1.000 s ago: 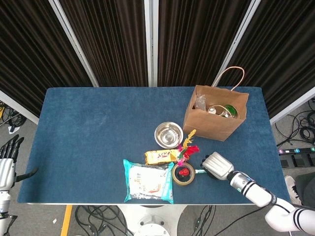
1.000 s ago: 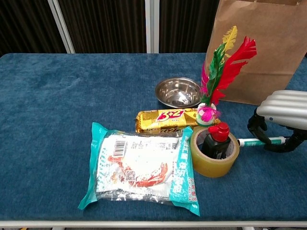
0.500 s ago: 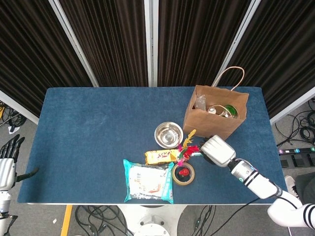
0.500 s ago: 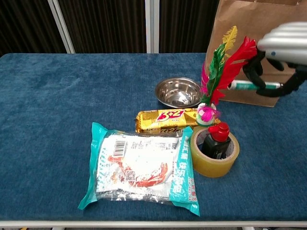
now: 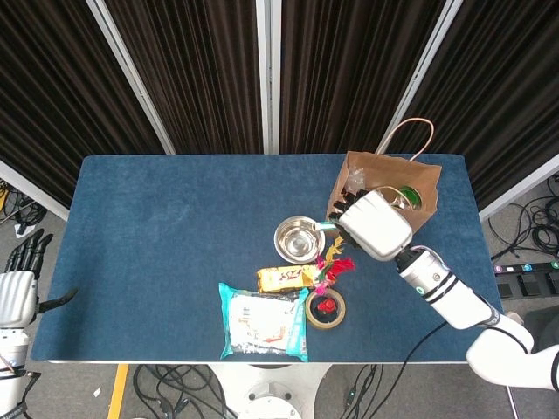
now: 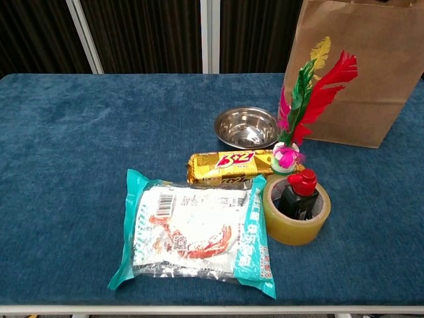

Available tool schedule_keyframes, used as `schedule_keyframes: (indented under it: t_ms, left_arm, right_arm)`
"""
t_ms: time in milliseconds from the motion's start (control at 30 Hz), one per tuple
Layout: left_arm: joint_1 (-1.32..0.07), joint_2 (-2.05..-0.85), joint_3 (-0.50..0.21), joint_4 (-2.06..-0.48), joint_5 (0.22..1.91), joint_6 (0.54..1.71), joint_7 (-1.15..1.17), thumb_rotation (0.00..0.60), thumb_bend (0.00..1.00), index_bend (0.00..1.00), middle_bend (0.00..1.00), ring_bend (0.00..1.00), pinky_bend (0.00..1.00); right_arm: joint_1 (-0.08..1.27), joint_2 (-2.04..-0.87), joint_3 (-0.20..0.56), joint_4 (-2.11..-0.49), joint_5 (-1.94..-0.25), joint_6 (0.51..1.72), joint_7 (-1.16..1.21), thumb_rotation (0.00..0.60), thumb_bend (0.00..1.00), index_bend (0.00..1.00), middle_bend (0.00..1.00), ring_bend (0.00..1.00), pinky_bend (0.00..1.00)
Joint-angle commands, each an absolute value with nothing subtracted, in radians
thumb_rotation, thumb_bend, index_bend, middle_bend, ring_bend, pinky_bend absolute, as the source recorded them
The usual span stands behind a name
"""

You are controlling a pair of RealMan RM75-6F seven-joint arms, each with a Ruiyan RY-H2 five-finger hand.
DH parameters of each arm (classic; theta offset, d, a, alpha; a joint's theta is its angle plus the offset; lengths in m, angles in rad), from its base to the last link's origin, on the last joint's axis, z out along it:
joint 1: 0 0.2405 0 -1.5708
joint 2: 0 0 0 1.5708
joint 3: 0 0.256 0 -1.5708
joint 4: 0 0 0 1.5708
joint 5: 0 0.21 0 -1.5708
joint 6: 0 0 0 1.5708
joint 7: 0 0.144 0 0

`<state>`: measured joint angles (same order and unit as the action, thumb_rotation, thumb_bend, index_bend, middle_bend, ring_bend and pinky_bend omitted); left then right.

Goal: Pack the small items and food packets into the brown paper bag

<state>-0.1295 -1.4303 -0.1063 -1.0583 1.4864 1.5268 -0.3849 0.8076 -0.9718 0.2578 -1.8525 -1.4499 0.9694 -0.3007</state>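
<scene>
Head view: blue table (image 5: 175, 236), wide, cloth-covered. On its far right side, brown paper bag (image 5: 395, 214), upright, mouth open, a jar and other packed things dimly visible inside. Right hand (image 5: 374, 224) raised just in front of the bag's near-left wall, overlapping its rim from this angle, fingers curled toward the bag; something thin and green peeking out at the fingertips, too small to name, so grip not determinable. Left hand (image 5: 19, 284) off the table's left edge, low, fingers straight and apart, holding nothing.

Still on the table, all below and left of the right hand and apart from it: teal food packet (image 6: 195, 232) lying flat near the front edge; steel bowl (image 6: 246, 127) empty, just left of the bag; yellow snack bar (image 6: 225, 165) between bowl and packet; tape roll (image 6: 297, 211) lying flat right of the packet, small black bottle with red cap (image 6: 301, 192) standing inside its ring; feather shuttlecock (image 6: 301, 103) upright behind the roll, plumes against the bag's front.
</scene>
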Motion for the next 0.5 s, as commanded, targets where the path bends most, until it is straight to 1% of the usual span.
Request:
schedule_keyframes:
  t_ms: [33,300,500]
  left_arm:
    - [-0.134,-1.427,-0.11,-1.067,1.484,1.524,-0.377,0.6,0.14,0.08,0.06,0.0,0.12]
    - [-0.137,-1.418,-0.112,-1.084,1.48,1.524,-0.364,0.6,0.14,0.08,0.06,0.0,0.12]
    - [-0.135,-1.418,-0.11,-1.083,1.48,1.525,-0.37,0.6,0.14,0.08,0.06,0.0,0.12]
  right_arm:
    - [0.831,-0.954,0.291,-1.879,-1.413,0.963,-0.328,0.6,0.31,0.67,0.57,0.47,0.64]
    - [0.894,-0.942,0.379,-1.866,-1.286,0.962,-0.396,0.6,0.31,0.67,0.57,0.47,0.64]
    - [0.922,-0.945,0.4,-1.792,-1.188,0.955,-0.436,0.6,0.31,0.67,0.57,0.47,0.64]
